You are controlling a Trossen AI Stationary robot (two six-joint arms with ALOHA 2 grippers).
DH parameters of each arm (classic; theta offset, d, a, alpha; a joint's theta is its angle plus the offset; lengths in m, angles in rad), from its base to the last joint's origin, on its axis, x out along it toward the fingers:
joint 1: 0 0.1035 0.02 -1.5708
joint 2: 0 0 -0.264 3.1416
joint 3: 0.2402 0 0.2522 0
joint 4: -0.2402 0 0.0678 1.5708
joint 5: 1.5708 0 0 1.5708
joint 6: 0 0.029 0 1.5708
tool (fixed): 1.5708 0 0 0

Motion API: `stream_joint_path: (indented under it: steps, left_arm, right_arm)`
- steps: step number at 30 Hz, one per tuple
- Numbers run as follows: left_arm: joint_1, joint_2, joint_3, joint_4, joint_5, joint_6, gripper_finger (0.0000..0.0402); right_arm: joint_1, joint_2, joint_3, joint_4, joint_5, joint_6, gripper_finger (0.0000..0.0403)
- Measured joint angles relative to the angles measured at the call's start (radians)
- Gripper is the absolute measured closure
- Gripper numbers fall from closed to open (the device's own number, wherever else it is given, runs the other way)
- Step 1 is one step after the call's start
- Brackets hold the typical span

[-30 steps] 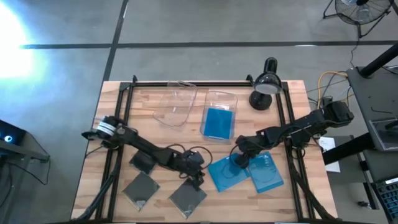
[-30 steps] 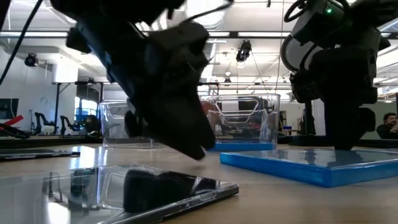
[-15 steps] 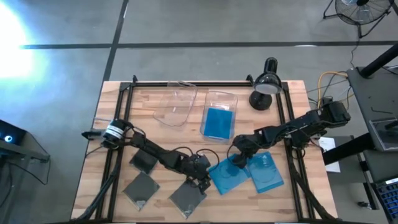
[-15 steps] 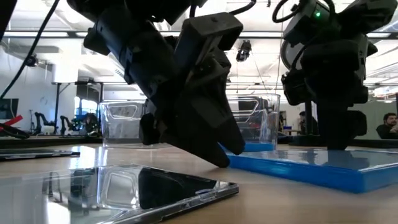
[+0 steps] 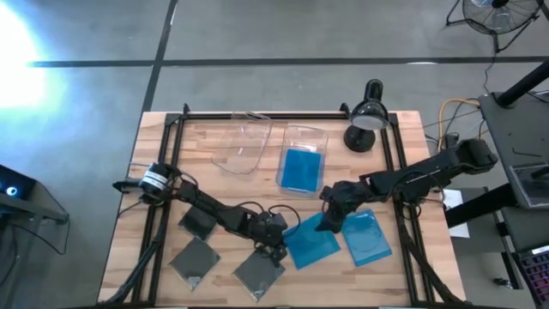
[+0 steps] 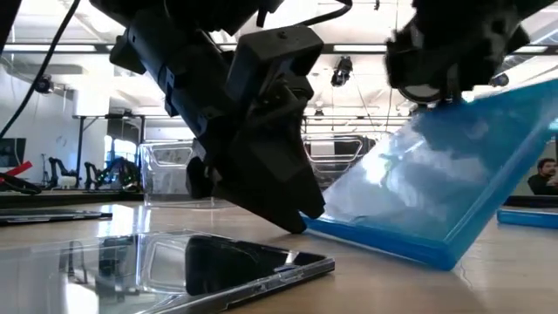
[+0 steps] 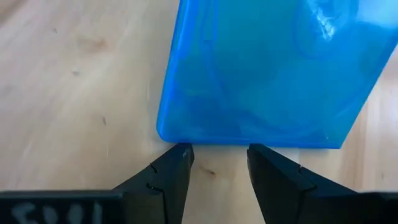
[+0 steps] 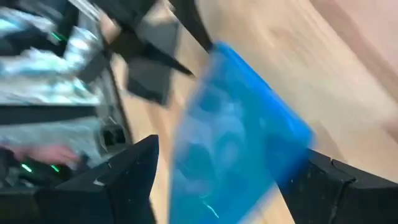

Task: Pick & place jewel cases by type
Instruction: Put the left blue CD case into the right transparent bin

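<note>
Right now I have the right gripper (image 5: pixel 330 225) still open, a finger under the far edge of a blue case (image 5: pixel 310 243) and tipping it up, so in the low view it leans on its near edge on the table (image 5: pixel 403 275), I judge to free it for the bin (image 5: pixel 302 159) that already holds a blue one. My left gripper (image 7: pixel 216 163) sits low at that near edge, fingers spread with a gap and holding nothing, probably bracing it against sliding. A second blue case (image 5: pixel 367 238) lies flat just beside, and three dark cases (image 5: pixel 259 275) wait at the front left.
</note>
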Motion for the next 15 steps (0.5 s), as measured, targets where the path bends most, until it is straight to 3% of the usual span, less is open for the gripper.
stream_joint_path:
  steps: [3, 8, 11, 15]
  left_arm:
    - [0.002, 0.0, 0.0, 0.003, -0.01, 0.002, 0.0255]
    - [0.003, 0.0, 0.0, 0.001, -0.012, 0.001, 0.0255]
    - [0.003, 0.0, 0.0, -0.008, -0.011, -0.002, 0.0255]
    - [-0.002, -0.012, 0.0, -0.015, -0.009, -0.003, 0.0255]
  right_arm:
    - [0.0, 0.031, 0.009, 0.108, 0.008, 0.023, 0.0113]
    - [0.0, 0.124, 0.023, 0.078, -0.063, 0.039, 0.0136]
    - [0.003, 0.149, 0.026, 0.064, -0.172, 0.045, 0.0181]
    - [0.009, 0.165, 0.019, -0.007, -0.186, 0.052, 0.0274]
